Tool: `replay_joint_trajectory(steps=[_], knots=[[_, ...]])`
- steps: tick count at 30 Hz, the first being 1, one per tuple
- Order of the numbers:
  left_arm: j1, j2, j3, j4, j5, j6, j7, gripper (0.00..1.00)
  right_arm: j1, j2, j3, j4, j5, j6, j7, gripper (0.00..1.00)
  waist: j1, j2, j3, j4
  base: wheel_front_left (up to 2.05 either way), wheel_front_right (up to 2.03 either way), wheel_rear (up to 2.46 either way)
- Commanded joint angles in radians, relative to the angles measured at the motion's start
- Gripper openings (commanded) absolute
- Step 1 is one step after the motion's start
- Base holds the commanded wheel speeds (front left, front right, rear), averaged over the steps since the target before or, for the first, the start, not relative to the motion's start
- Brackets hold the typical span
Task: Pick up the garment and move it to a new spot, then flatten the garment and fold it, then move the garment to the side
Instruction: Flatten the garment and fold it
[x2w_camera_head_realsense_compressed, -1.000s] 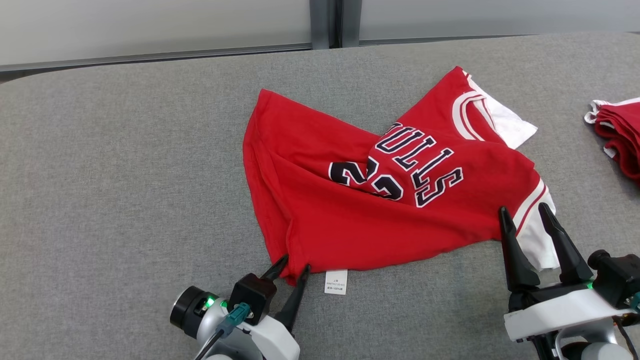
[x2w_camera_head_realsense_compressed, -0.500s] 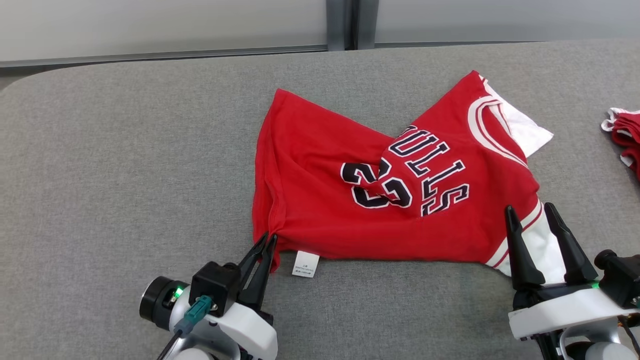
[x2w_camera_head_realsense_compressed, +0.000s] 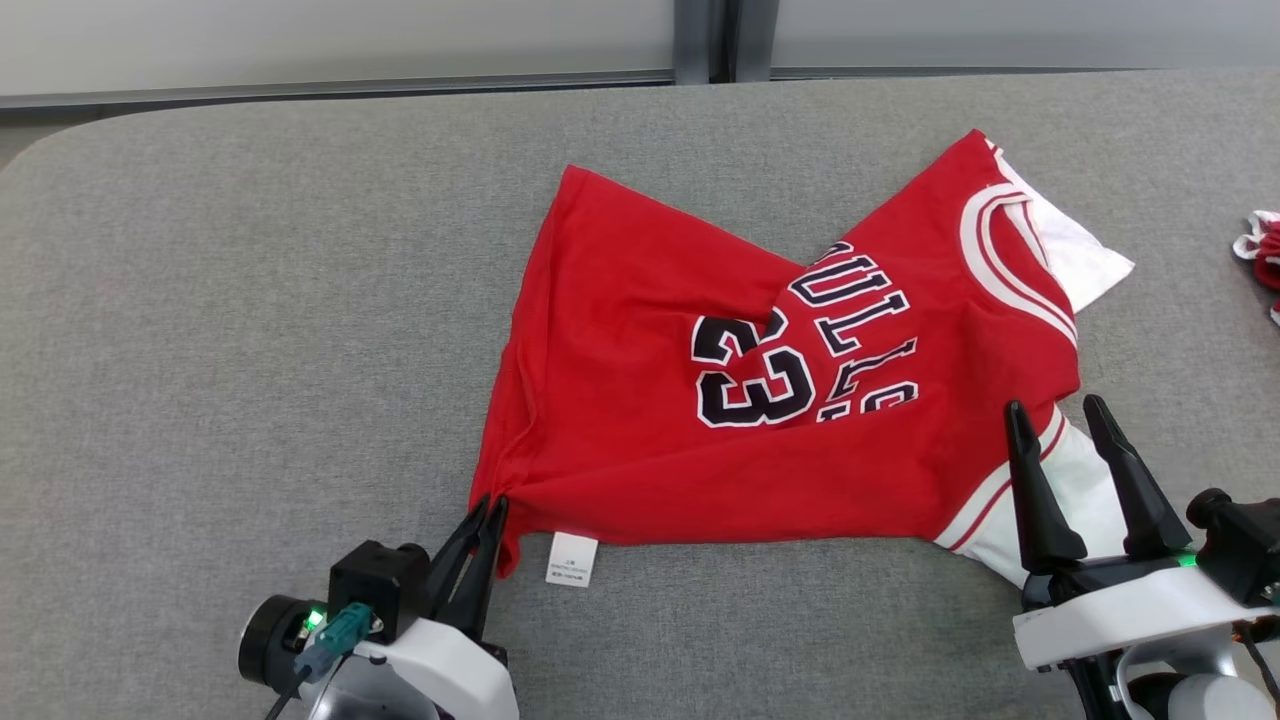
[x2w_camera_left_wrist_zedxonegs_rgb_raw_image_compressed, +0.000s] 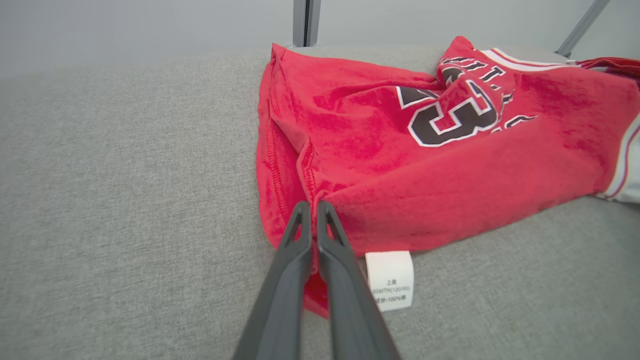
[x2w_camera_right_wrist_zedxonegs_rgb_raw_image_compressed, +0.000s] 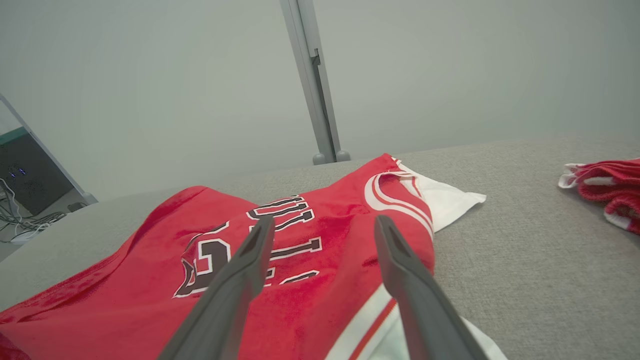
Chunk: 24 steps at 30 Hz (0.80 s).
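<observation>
The garment is a red jersey with white sleeves and dark "23" lettering, lying creased on the grey padded table. My left gripper is shut on the garment's near left hem corner, and the red cloth is pinched between the two dark fingers in the left wrist view. A white care label hangs beside them. My right gripper stands open over the near white sleeve, fingers apart above the cloth.
A pile of other red and white clothes lies at the table's right edge, also seen as a red heap in the right wrist view. A grey wall with a metal post runs behind the table.
My left gripper closed on the hem corner and drew it left and nearer, stretching the jersey so more of the "23" shows. The head camera shifted. The right gripper stayed open.
</observation>
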Motion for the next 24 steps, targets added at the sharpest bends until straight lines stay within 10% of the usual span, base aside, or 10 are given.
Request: replay_joint_trajectory(steps=[1, 12, 13, 15, 24], knots=[[-0.032, 0.002, 0.008, 0.016, -0.010, -0.010, -0.008, 0.00, -0.013, -0.005, 0.000, -0.002, 0.006, 0.000, 0.003, 1.00, 0.0000, 0.0000, 0.010, -0.015, 0.00, 0.00, 0.00], [-0.140, 0.014, 0.037, 0.165, -0.028, -0.045, -0.027, 0.00, -0.031, 0.004, 0.004, -0.004, 0.012, 0.000, 0.001, 1.00, 0.0000, 0.0000, 0.070, -0.071, 0.00, 0.00, 0.00], [-0.148, 0.013, 0.041, 0.175, -0.031, -0.042, -0.035, 0.07, -0.031, 0.005, 0.002, -0.005, 0.013, 0.000, 0.000, 1.00, 0.0000, 0.0000, 0.073, -0.072, 0.00, 0.00, 0.00], [-0.152, 0.013, 0.048, 0.195, -0.037, -0.039, -0.034, 1.00, -0.028, 0.007, -0.003, -0.005, 0.013, 0.000, -0.001, 1.00, 0.0000, 0.0000, 0.076, -0.073, 0.00, 0.00, 0.00], [-0.137, 0.003, 0.081, 0.171, -0.039, -0.005, -0.128, 1.00, -0.031, 0.002, -0.035, -0.015, -0.002, 0.000, -0.001, 1.00, 0.0000, 0.0000, 0.058, -0.040, 0.00, 0.00, 0.00]])
